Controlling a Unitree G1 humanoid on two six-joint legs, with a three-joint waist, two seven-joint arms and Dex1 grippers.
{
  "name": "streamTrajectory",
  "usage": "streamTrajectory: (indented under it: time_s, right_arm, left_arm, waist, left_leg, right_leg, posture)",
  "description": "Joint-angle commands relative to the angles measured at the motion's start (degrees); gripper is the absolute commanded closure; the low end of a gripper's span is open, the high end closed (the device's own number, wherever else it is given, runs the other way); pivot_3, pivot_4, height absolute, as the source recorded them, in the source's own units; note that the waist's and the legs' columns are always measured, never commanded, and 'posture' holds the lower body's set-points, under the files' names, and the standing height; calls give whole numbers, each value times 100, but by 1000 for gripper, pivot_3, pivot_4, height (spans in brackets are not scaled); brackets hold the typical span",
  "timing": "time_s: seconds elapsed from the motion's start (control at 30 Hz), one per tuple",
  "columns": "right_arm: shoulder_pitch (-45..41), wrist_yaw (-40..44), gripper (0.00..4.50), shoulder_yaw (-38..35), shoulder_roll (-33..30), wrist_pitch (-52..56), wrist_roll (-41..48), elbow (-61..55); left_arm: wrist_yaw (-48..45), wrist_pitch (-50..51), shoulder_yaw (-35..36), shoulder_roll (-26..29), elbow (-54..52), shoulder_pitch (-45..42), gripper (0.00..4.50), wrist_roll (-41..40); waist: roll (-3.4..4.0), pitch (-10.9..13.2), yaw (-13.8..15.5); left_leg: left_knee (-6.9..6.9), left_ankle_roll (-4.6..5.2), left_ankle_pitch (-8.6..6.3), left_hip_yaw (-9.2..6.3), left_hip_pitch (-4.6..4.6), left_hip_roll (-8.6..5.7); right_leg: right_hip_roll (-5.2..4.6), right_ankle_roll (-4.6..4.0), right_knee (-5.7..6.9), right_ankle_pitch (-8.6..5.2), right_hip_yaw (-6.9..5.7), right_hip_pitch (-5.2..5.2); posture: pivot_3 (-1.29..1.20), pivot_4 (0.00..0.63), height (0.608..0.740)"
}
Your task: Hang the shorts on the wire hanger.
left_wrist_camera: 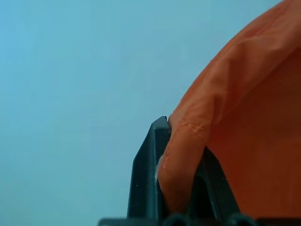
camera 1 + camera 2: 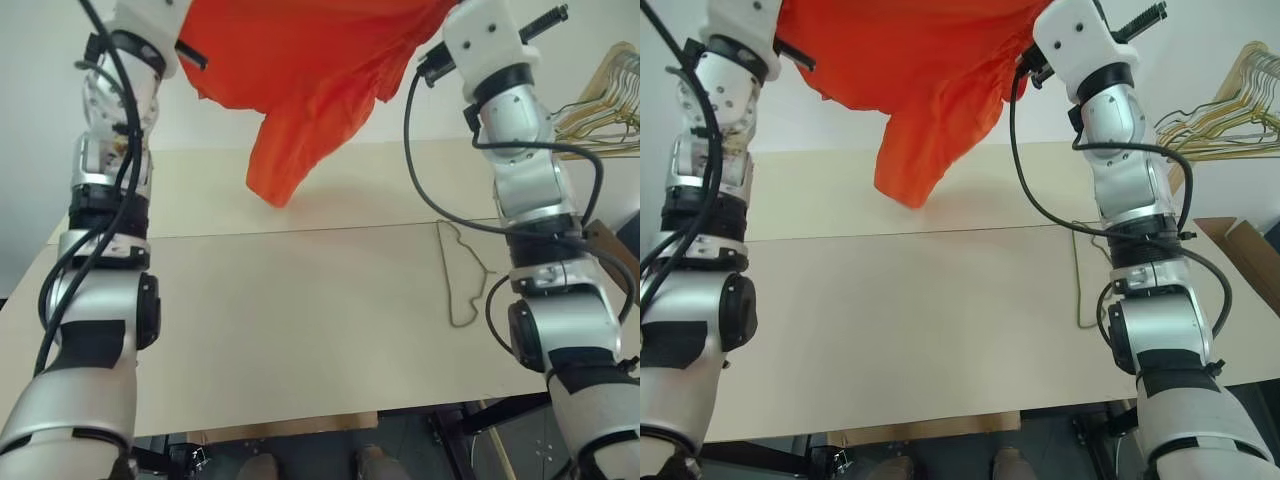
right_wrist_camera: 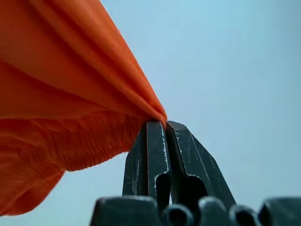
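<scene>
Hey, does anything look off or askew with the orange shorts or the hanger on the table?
Nothing damaged. The bright orange fabric shorts hang unevenly between both grippers, one leg drooping lower than the rest. The thin dark wire hanger lies flat on the beige table, partly behind the right arm.

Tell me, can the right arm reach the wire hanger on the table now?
Probably not yet: the right gripper is shut on the shorts, raised high, while the wire hanger lies flat beside that arm's elbow.
</scene>
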Motion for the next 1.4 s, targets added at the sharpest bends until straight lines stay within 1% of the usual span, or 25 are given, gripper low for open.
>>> streamTrajectory:
  time_s: [0.03, 0.1, 0.13, 0.17, 0.23, 0.27, 0.3, 0.37, 0.43, 0.5, 0.6, 0.7, 0.77, 0.83, 0.9, 1.0, 1.17, 1.3, 1.33, 1.4]
  right_arm:
    - [890, 803, 4500, 126, -241, -241, 166, -807]
    - [1502, 1278, 4500, 380, -477, -381, -25, -1159]
    - [1787, 1490, 4500, 516, -611, -430, -158, -1298]
    - [2129, 1764, 4500, 701, -797, -510, -307, -1424]
    - [2808, 2205, 4500, 1117, -1155, -809, -622, -1443]
    - [3096, 2460, 4500, 1273, -1273, -919, -626, -1448]
    - [3294, 2613, 4500, 1394, -1371, -1103, -651, -1432]
    - [3588, 2878, 4500, 1507, -1432, -1219, -599, -1443]
    - [3733, 3111, 4500, 1571, -1532, -1501, -566, -1492]
    - [3813, 3487, 4500, 1562, -1607, -1634, -322, -1625]
    - [3843, 3944, 4500, 1569, -1757, -1803, -148, -1715]
    - [3876, 4528, 4500, 1618, -2003, -1947, 64, -1770]
    - [3939, 4997, 4500, 1637, -2200, -2100, 332, -1805]
    - [3954, 5282, 4500, 1638, -2292, -2216, 489, -1777]
    - [3868, 5381, 4500, 1670, -2335, -2380, 351, -1611]
    - [3787, 5512, 4500, 1676, -2355, -2526, 230, -1453]
    - [4085, 6035, 4500, 1531, -2516, -2253, 811, -2016]
    - [4297, 6194, 4500, 1433, -2544, -1787, 1069, -2451]
    - [4353, 6216, 4500, 1412, -2556, -1682, 1060, -2547]
    - [4438, 6258, 4500, 1377, -2567, -1541, 1039, -2687]
  left_arm:
    - [-755, 89, 80, 293, -1412, 967, 4465, -357]
    - [-1388, 340, 83, 440, -2227, 1756, 4465, -718]
    - [-1748, 631, 68, 525, -2638, 2173, 4465, -930]
    - [-2187, 602, -8, 708, -3040, 2739, 4465, -1091]
    - [-3268, 555, -287, 1318, -3842, 4124, 4465, -1301]
    - [-3575, 253, -401, 1608, -3993, 4691, 4465, -1202]
    - [-3709, 228, -452, 1802, -4088, 5110, 4465, -1076]
    - [-3918, 11, -499, 2115, -4029, 5725, 4465, -892]
    - [-4092, 48, -491, 2296, -4006, 6144, 4465, -861]
    - [-4236, 94, -520, 2463, -4034, 6454, 4465, -751]
    - [-4494, 228, -552, 2694, -4242, 6775, 4465, -742]
    - [-4716, 491, -545, 2788, -4574, 6999, 4465, -802]
    - [-5028, 890, -508, 2931, -4988, 7236, 4465, -1018]
    - [-5283, 1179, -455, 3091, -5300, 7429, 4465, -1185]
    - [-5289, 1402, -430, 3106, -5478, 7481, 4465, -1204]
    - [-5237, 1480, -434, 3053, -5590, 7505, 4465, -1146]
    - [-5413, 1662, -323, 3174, -5856, 7817, 4465, -1263]
    - [-5517, 1727, -273, 3163, -5951, 7901, 4465, -1313]
    - [-5544, 1679, -259, 3161, -5950, 7910, 4044, -1321]
    - [-5561, 1593, -228, 3147, -5938, 7918, 3529, -1336]
  waist:
    - [-2, -1, -35]
    - [-1, -1, -37]
    - [-1, -1, -38]
    - [0, 0, -36]
    - [2, -2, -75]
    - [4, -3, -111]
    - [4, -2, -124]
    - [2, 2, -148]
    - [-1, 7, -161]
    - [0, 7, -158]
    - [0, 7, -142]
    - [0, 7, -114]
    - [-1, 7, -82]
    - [-1, 6, -62]
    - [-1, 7, -53]
    - [-1, 7, -22]
    - [-1, 7, -5]
    - [-1, 7, 12]
    - [-1, 7, 14]
    - [-1, 7, 23]
  left_leg:
    - [7, 1, 0, 3, 1, -1]
    - [27, 10, -3, 1, 15, 2]
    - [33, 47, -24, -2, 29, 5]
    - [37, 64, -34, -3, 40, 6]
    - [44, 67, -35, 1, 71, 5]
    - [42, 72, -38, 5, 98, 6]
    - [33, 75, -40, 7, 142, 10]
    - [27, 79, -41, 14, 203, 17]
    - [26, 104, -26, 16, 209, 19]
    - [26, 127, -11, 18, 215, 19]
    - [13, 132, -9, 20, 251, 21]
    - [11, 132, -10, 23, 244, 22]
    - [11, 141, -15, 27, 238, 20]
    - [11, 151, -22, 30, 238, 20]
    - [11, 156, -25, 34, 241, 21]
    - [11, 157, -24, 35, 248, 23]
    - [11, 158, -24, 36, 256, 23]
    - [11, 159, -25, 36, 256, 23]
    - [11, 159, -25, 36, 256, 23]
    - [11, 159, -25, 36, 260, 24]
  right_leg:
    - [-1, 6, -5, 2, 1, 7]
    - [1, 10, -6, 3, 2, 37]
    - [4, 10, -3, 3, -2, 57]
    - [6, 11, 1, 3, -5, 70]
    - [9, 11, -3, 4, 4, 89]
    - [16, 9, -2, 3, 16, 107]
    - [19, 3, -6, -4, 15, 149]
    - [24, -4, -7, -11, 15, 198]
    - [29, -5, -5, -13, 17, 200]
    - [29, 12, -2, -13, 19, 201]
    - [29, 22, -3, -21, 19, 235]
    - [26, 16, -8, -19, 18, 234]
    - [22, -3, -11, -9, 19, 231]
    - [21, -6, -13, -12, 20, 232]
    - [22, -7, -12, -13, 23, 232]
    - [25, -9, -9, -13, 23, 234]
    - [24, -14, -8, -15, 25, 241]
    - [23, -14, -9, -16, 24, 243]
    - [23, -15, -8, -17, 24, 243]
    - [23, -16, -8, -18, 23, 244]
  posture:
    - [34, 0, 740]
    - [40, 0, 740]
    - [40, 0, 740]
    - [36, 0, 740]
    - [37, 0, 740]
    - [38, 0, 740]
    - [43, 0, 740]
    - [46, 0, 740]
    - [45, 0, 740]
    - [48, 0, 740]
    - [45, 0, 740]
    - [42, 0, 740]
    - [39, 0, 740]
    - [38, 0, 740]
    - [37, 0, 740]
    - [40, 0, 740]
    - [45, 0, 740]
    - [44, 0, 740]
    - [44, 0, 740]
    - [41, 0, 740]
